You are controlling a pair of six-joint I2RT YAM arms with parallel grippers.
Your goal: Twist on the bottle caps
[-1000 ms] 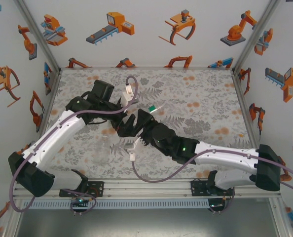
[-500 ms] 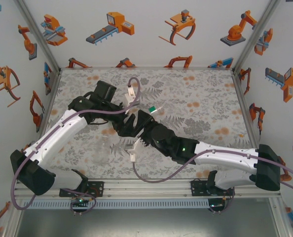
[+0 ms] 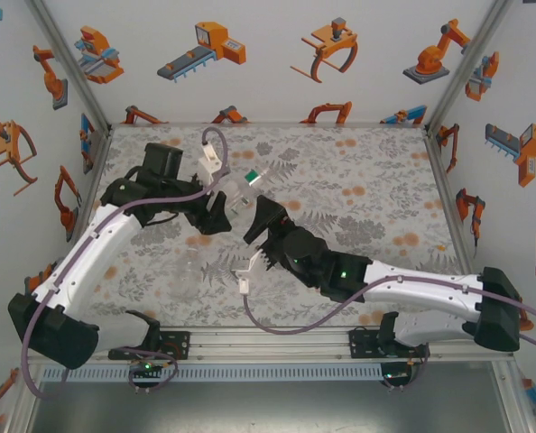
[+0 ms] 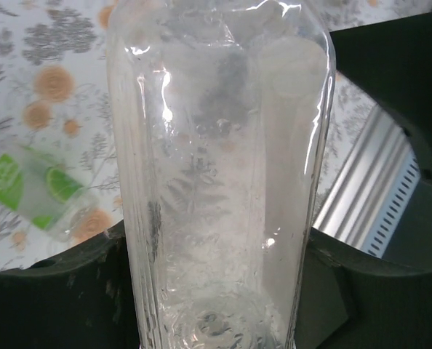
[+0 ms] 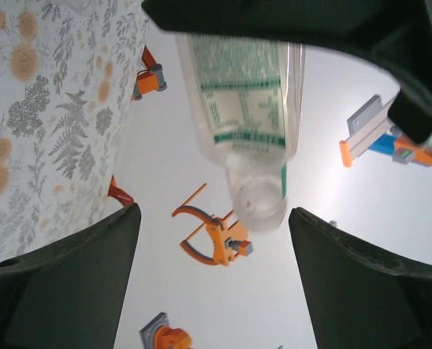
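My left gripper (image 3: 225, 200) is shut on a slim clear bottle (image 3: 238, 191) and holds it above the table. That bottle (image 4: 216, 145) stands close between the left jaws. In the right wrist view the same bottle (image 5: 245, 94) shows a white label with green print, and its neck points away from the camera. I cannot tell whether a cap sits on the pale round neck end. My right gripper (image 3: 259, 224) is open just right of the bottle. Its fingers (image 5: 92, 276) stand wide apart, clear of the neck. A green-label bottle (image 4: 34, 193) lies on the table.
A faint clear bottle (image 3: 190, 262) rests on the flowered table (image 3: 367, 180) in front of the left arm. White walls with orange robot stickers close in the back and both sides. A metal rail (image 3: 268, 343) runs along the near edge.
The left gripper closed on the slim bottle and carried it back and to the left. The right gripper opened and let the bottle go.
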